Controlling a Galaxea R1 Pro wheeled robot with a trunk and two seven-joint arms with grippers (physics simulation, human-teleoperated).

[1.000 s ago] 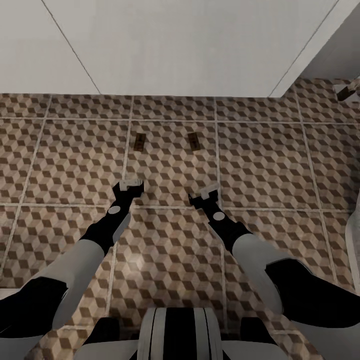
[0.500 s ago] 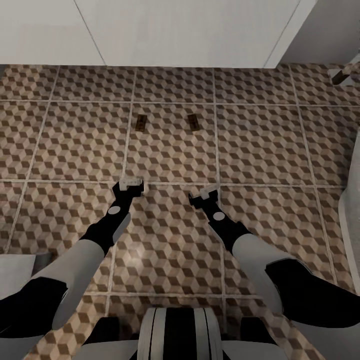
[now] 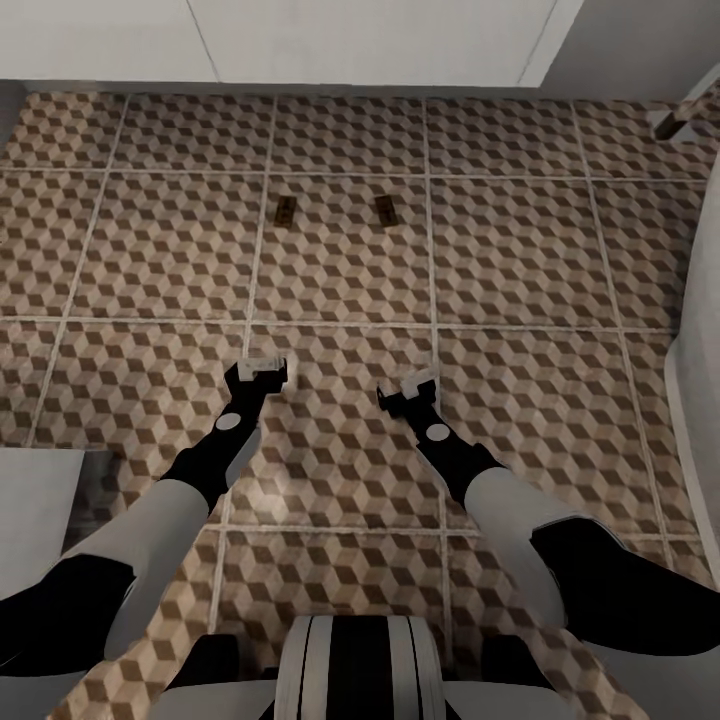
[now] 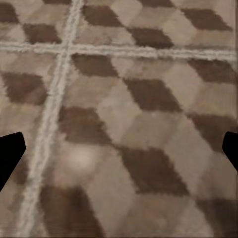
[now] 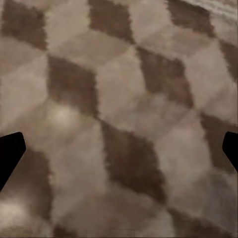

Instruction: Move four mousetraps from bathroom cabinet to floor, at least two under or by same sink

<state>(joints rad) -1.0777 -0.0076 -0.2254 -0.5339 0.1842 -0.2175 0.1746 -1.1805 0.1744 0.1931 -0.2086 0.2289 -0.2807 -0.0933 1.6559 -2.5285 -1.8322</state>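
In the head view, two mousetraps lie flat on the bathroom floor (image 3: 340,260), side by side but apart: the left mousetrap (image 3: 284,209) and the right mousetrap (image 3: 387,210). Both are in front of the white cabinet ahead, on the same tile. The left pincer (image 3: 266,371) and the right pincer (image 3: 408,388) hang above the floor, well apart from the traps, and each looks spread and empty. At the right edge there is a curved white rim (image 3: 700,400), perhaps a bathtub.

In the left wrist view, the cube-pattern tiles and a crossing of grout lines (image 4: 67,49) appear between two dark fingertips (image 4: 10,151) standing wide apart.

In the right wrist view, the tile pattern (image 5: 124,119) lies between dark fingertips (image 5: 10,151), also wide apart, nothing between them.
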